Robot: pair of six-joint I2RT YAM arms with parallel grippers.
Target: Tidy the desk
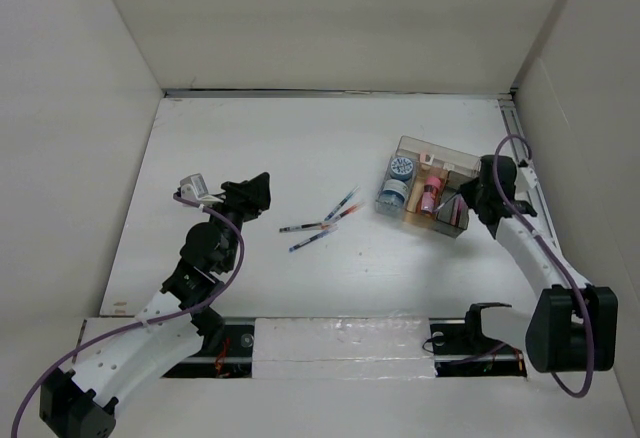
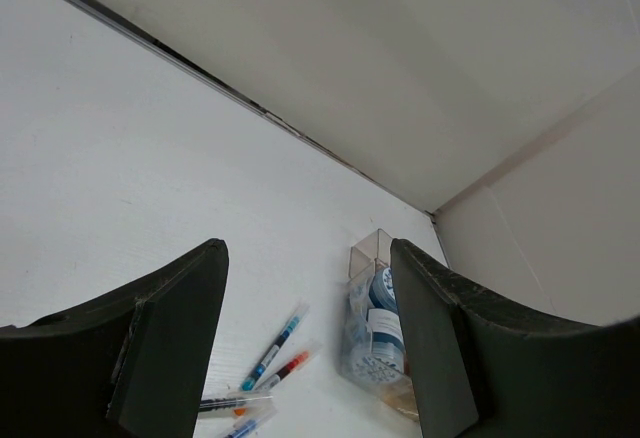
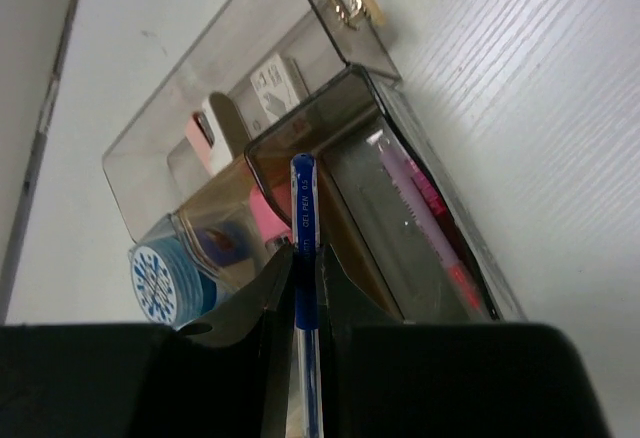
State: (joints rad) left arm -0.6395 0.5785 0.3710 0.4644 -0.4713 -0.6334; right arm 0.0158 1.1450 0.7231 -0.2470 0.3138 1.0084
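White panels [image 1: 90, 78] wall the white tabletop [image 1: 300, 148] beneath both arms. Loose pens [image 1: 322, 223] lie mid-surface near a clear box [image 1: 425, 190] holding what may be tape. The left claw [image 1: 258, 190] gapes wide and empty. The right claw [image 3: 303, 283] pinches a blue pen [image 3: 303, 208] by the box.

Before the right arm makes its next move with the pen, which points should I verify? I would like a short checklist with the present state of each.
1. Right end effector shut on the blue pen: ok.
2. Pen over an open compartment of the clear box: cannot tell.
3. Left end effector open: ok.
4. Left end effector apart from the loose pens: ok.
5. Desk free of loose pens: not ok.
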